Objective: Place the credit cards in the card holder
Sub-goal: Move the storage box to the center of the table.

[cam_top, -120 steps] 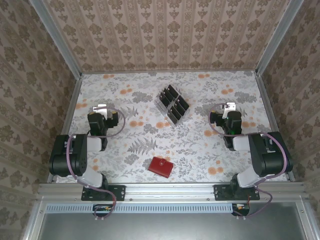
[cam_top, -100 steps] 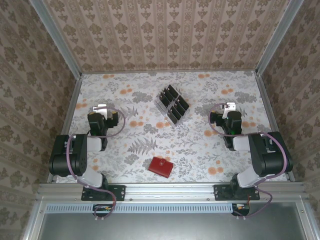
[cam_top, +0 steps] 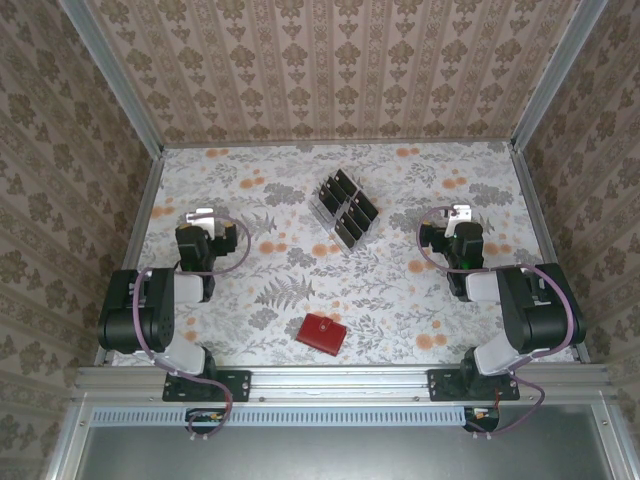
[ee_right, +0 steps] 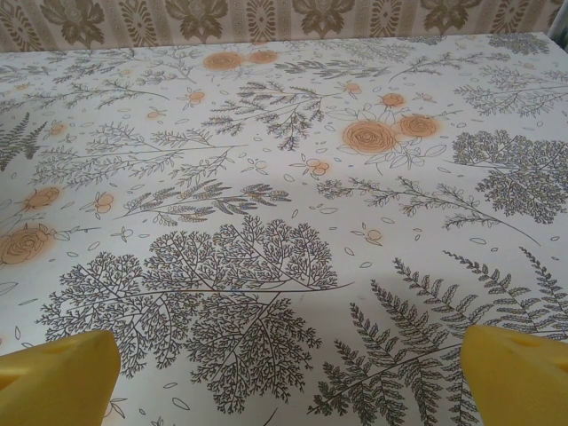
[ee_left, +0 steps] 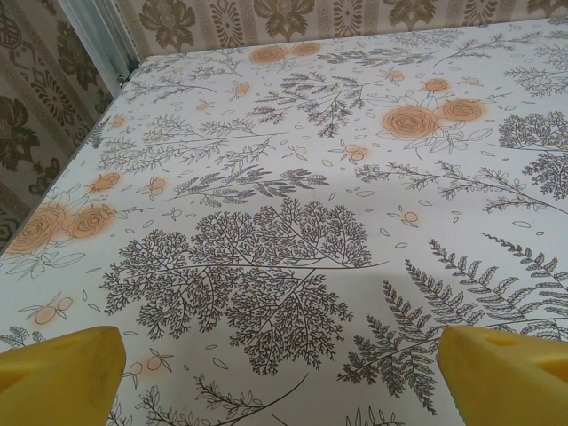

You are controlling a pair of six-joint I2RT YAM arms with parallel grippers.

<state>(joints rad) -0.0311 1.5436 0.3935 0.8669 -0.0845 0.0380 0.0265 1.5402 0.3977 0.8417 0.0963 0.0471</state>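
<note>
Left hand point(cam_top: 202, 215) and right hand point(cam_top: 459, 212) spread wide, empty; you pinch one of the credit cards point(cam_top: 345, 205) by its top edge, lift straight; card holder point(cam_top: 321, 333) looks shut.

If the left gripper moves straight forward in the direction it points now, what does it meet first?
The way looks free: ahead of the left gripper lies flowered table, then the papered back wall. If it tilts downward, the table may come first; the angle is unclear.
</note>
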